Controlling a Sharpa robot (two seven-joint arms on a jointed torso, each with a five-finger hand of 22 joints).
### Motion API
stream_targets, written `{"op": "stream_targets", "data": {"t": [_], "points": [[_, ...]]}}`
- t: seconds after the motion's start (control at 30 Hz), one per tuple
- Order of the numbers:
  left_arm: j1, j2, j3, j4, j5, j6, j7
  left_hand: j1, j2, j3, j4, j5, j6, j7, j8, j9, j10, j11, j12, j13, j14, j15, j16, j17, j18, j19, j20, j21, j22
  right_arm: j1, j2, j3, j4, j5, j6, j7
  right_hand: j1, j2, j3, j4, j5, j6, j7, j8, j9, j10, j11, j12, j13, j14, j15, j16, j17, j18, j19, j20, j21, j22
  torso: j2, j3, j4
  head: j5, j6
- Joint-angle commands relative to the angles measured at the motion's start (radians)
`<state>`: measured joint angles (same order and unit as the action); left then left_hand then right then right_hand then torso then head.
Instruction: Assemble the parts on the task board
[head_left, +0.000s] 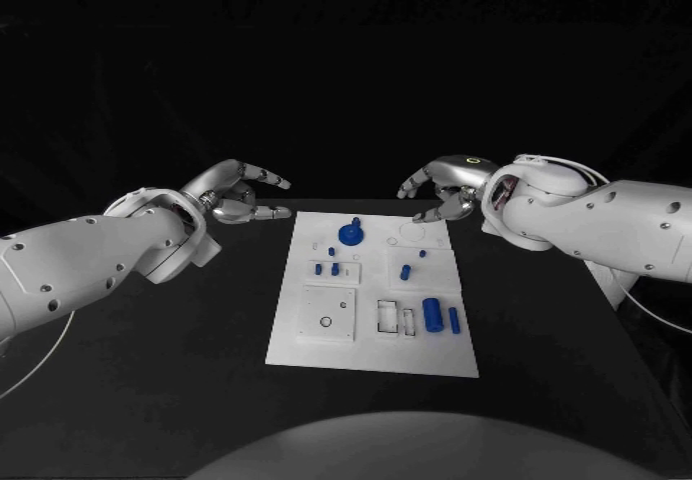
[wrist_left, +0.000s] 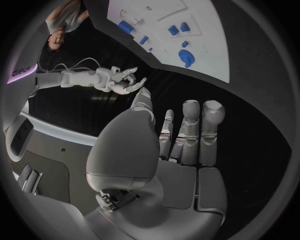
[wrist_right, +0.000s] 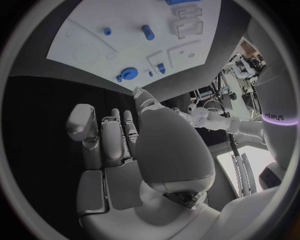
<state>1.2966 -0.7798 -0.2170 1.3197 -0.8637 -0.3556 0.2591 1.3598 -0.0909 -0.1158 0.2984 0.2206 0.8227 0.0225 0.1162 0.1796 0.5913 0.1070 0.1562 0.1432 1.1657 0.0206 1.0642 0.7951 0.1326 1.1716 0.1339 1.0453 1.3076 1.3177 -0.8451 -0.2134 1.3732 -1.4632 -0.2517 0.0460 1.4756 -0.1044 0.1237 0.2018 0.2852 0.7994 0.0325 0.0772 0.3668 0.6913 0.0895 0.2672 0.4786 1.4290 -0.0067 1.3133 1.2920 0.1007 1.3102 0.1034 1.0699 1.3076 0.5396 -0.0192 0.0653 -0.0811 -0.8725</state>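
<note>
Hands, left (head_left: 242, 196) and right (head_left: 444, 190), hover with fingers apart, holding nothing, at the far corners of the task board (head_left: 296, 335) on the worktop; best reach first, probably, for the blue gear (head_left: 351, 235) nearest them.

Bare black table (head_left: 173, 350) lies wide on both sides of the white board (head_left: 325, 345). Both hands, left hand (head_left: 242, 197) and right hand (head_left: 441, 190), hang empty beyond its far corners; only low blue parts (head_left: 351, 235) stand between.

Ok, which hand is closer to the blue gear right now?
Right, narrowly. The left hand hovers off the board's far-left corner; the right hand hovers past its far-right corner. The blue gear, though, sits left of centre.
</note>
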Motion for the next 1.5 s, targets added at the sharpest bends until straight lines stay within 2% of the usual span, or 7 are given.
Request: {"op": "stream_targets", "data": {"t": [0.03, 0.1, 0.17, 0.23, 0.5, 0.67, 1.5], "points": [[-0.007, -0.005, 0.001, 0.032, 0.187, -0.111, 0.171, 0.001, 0.021, 0.010, -0.002, -0.006, 0.018, 0.004, 0.006, -0.004, 0.013, -0.004, 0.017, -0.003, 0.019, -0.004, 0.014, 0.008, -0.017, 0.017, -0.003, 0.006, 0.065, -0.025, 0.008, 0.000, -0.032, -0.138, 0.020, -0.003, -0.024, -0.015, 0.012, 0.016, 0.012, 0.010, 0.003, -0.003, -0.004, -0.002, 0.002, 0.015, -0.002, 0.011, 0.001, 0.018, 0.014, 0.001, 0.015, -0.001, 0.020, 0.087, -0.006, -0.0046, 0.0192, -0.015, 0.000], [-0.011, -0.010, 0.000, 0.052, 0.215, -0.095, 0.187, 0.012, 0.047, 0.020, -0.004, 0.003, 0.023, 0.009, 0.002, -0.010, 0.016, -0.010, 0.028, -0.007, 0.009, -0.007, 0.004, -0.015, -0.015, 0.013, -0.007, -0.011, 0.059, -0.043, 0.012, 0.000, -0.048, -0.137, 0.017, 0.008, -0.028, -0.022, 0.036, 0.017, 0.091, 0.036, 0.014, 0.008, -0.001, 0.010, 0.001, 0.035, -0.001, 0.020, 0.001, 0.039, 0.031, -0.006, 0.034, -0.001, 0.052, 0.103, -0.008, -0.0063, 0.0214, -0.014, 0.000], [-0.014, -0.017, -0.001, 0.075, 0.255, -0.073, 0.201, 0.042, 0.079, 0.033, -0.006, 0.045, 0.025, 0.015, -0.005, -0.017, 0.018, -0.016, 0.040, -0.011, -0.031, -0.010, -0.032, -0.067, -0.008, -0.016, -0.009, -0.059, 0.042, -0.059, 0.013, 0.000, -0.059, -0.130, 0.009, 0.023, -0.025, -0.034, 0.072, 0.013, 0.236, 0.064, 0.021, 0.021, 0.005, 0.028, -0.001, 0.056, -0.001, 0.021, -0.005, 0.048, 0.037, -0.010, 0.043, -0.002, 0.070, 0.114, -0.010, -0.0073, 0.0231, -0.015, 0.000], [-0.016, -0.024, -0.002, 0.101, 0.291, -0.060, 0.210, 0.086, 0.111, 0.052, -0.009, 0.107, 0.035, 0.041, -0.006, -0.022, 0.039, -0.030, 0.062, -0.011, -0.055, -0.017, -0.048, -0.094, -0.003, -0.032, -0.015, -0.086, 0.034, -0.072, 0.012, 0.000, -0.066, -0.124, 0.000, 0.034, -0.023, -0.040, 0.096, 0.009, 0.283, 0.070, 0.023, 0.025, 0.007, 0.036, -0.003, 0.068, -0.001, 0.025, -0.005, 0.056, 0.043, -0.012, 0.050, -0.005, 0.083, 0.121, -0.010, -0.0083, 0.0245, -0.014, 0.000], [-0.021, -0.048, -0.005, 0.186, 0.343, -0.006, 0.214, 0.131, 0.149, 0.041, -0.006, 0.155, 0.056, 0.042, -0.024, -0.050, 0.081, -0.005, 0.150, -0.011, -0.167, 0.008, -0.110, -0.164, 0.023, -0.172, 0.000, -0.303, -0.035, -0.108, 0.006, 0.000, -0.086, -0.116, 0.012, 0.038, -0.064, -0.058, 0.141, 0.013, 0.181, 0.079, 0.019, 0.039, 0.025, 0.100, -0.008, 0.120, -0.001, 0.033, -0.007, 0.071, 0.050, -0.017, 0.066, -0.008, 0.110, 0.141, -0.016, -0.0080, 0.0212, -0.014, 0.000], [-0.022, -0.052, -0.005, 0.197, 0.347, 0.005, 0.209, 0.138, 0.157, 0.030, -0.005, 0.158, 0.059, 0.040, -0.031, -0.060, 0.074, 0.004, 0.177, -0.013, -0.195, 0.018, -0.141, -0.194, 0.030, -0.201, 0.009, -0.361, -0.052, -0.126, 0.011, 0.000, -0.102, -0.117, 0.023, 0.029, -0.064, -0.058, 0.146, 0.010, 0.177, 0.079, 0.021, 0.040, 0.027, 0.098, -0.007, 0.121, -0.002, 0.033, -0.007, 0.071, 0.050, -0.016, 0.065, -0.008, 0.107, 0.141, -0.016, -0.0081, 0.0173, -0.018, 0.000], [-0.027, -0.034, -0.006, 0.201, 0.349, 0.055, 0.189, 0.158, 0.179, -0.002, -0.007, 0.173, 0.063, 0.041, -0.043, -0.083, 0.060, 0.019, 0.246, -0.019, -0.233, 0.035, -0.189, -0.264, 0.044, -0.255, 0.027, -0.492, -0.087, -0.187, 0.054, 0.001, -0.186, -0.128, 0.005, 0.007, -0.059, -0.059, 0.195, -0.030, 0.192, 0.107, 0.041, 0.062, 0.048, 0.105, -0.015, 0.178, 0.027, 0.024, -0.012, 0.064, 0.033, -0.012, 0.055, -0.013, 0.082, 0.142, -0.026, -0.0125, 0.0198, -0.022, 0.000]]}}
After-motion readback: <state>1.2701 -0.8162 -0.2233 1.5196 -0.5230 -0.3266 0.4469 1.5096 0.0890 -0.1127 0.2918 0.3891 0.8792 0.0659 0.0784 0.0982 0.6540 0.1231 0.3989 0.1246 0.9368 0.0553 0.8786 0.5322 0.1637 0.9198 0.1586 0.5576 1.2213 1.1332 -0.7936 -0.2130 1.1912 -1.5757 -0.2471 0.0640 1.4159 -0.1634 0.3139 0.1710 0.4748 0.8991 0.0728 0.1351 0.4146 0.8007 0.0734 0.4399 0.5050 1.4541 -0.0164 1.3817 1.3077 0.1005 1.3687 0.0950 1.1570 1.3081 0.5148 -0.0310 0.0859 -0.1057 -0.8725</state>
